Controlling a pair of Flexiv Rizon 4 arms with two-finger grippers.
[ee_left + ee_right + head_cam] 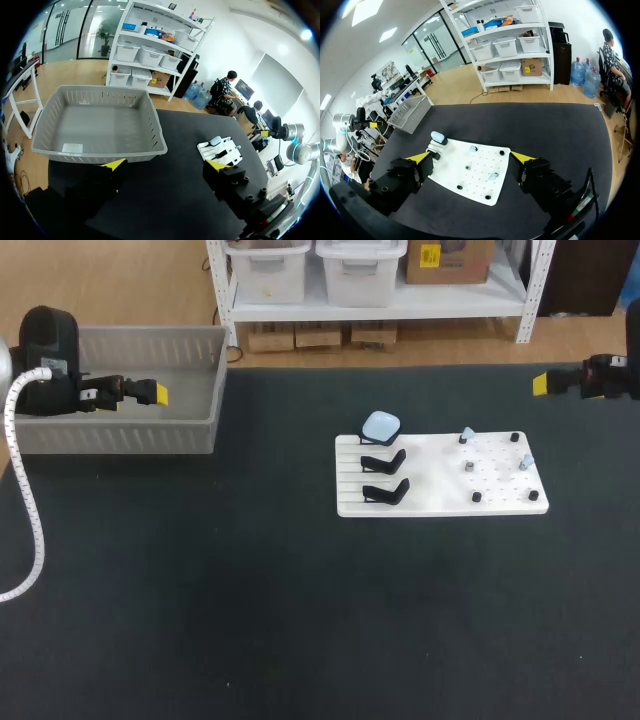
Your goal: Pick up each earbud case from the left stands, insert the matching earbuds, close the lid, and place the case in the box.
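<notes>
The dark table carries two main items. At the far left stands a grey slatted box; the left wrist view shows one small white slip on its floor, and no earbud case lies in it. Right of centre lies a white board, ribbed on its left part and drilled with holes on its right part.

The left gripper hangs over the box's near wall, fingers spread wide apart and holding nothing. The right gripper sits at the far right edge of the table, well apart from the board, fingers likewise spread and holding nothing.

Three stands line the board's left part. The two nearer black stands carry nothing. The far one bears the earbud case: pale blue, rounded, lid shut as far as can be seen. Two pale blue earbuds rest on the drilled part among small dark pegs.
</notes>
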